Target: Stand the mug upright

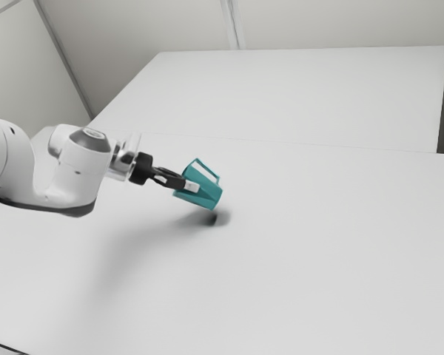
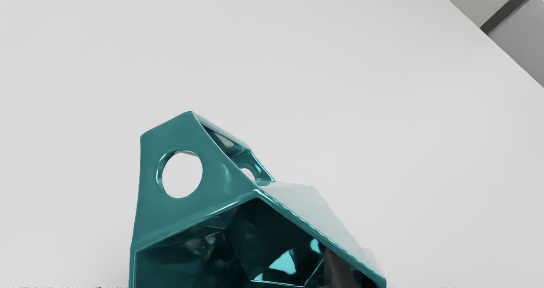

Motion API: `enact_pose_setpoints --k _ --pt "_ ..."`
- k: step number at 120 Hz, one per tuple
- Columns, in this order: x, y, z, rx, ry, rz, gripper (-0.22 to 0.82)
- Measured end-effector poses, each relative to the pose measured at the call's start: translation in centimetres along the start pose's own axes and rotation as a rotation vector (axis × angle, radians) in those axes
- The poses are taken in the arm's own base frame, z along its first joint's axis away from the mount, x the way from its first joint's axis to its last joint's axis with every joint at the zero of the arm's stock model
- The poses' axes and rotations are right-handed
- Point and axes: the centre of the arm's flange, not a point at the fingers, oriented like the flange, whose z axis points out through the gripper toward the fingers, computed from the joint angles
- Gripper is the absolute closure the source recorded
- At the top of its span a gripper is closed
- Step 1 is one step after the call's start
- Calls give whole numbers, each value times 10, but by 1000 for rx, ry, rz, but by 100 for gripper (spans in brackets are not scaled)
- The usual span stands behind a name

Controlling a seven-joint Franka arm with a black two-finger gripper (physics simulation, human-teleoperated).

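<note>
The teal mug (image 1: 209, 195) hangs tilted just above the table, its dark shadow a little below it. My gripper (image 1: 191, 186) reaches it from the exterior view's left and is shut on its wall near the rim. In the wrist view the open mouth of the mug (image 2: 182, 220) faces my hand, and the angular handle with a round hole stands out from one side. There the gripper (image 2: 358, 266) has one dark finger inside the mug and a pale one outside, with the wall between them. The mug's base is hidden in the wrist view.
The white table (image 1: 318, 244) spreads around and beyond the mug. Behind it stands another pale flat surface (image 1: 303, 96), with walls further back. A table edge crosses a corner of the wrist view.
</note>
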Motion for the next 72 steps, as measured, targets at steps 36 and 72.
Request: enact_pose_setpoints --k 36,72 --pt "33 5 -16 116 -209 77 78" --pt "51 56 -5 184 -381 89 78"
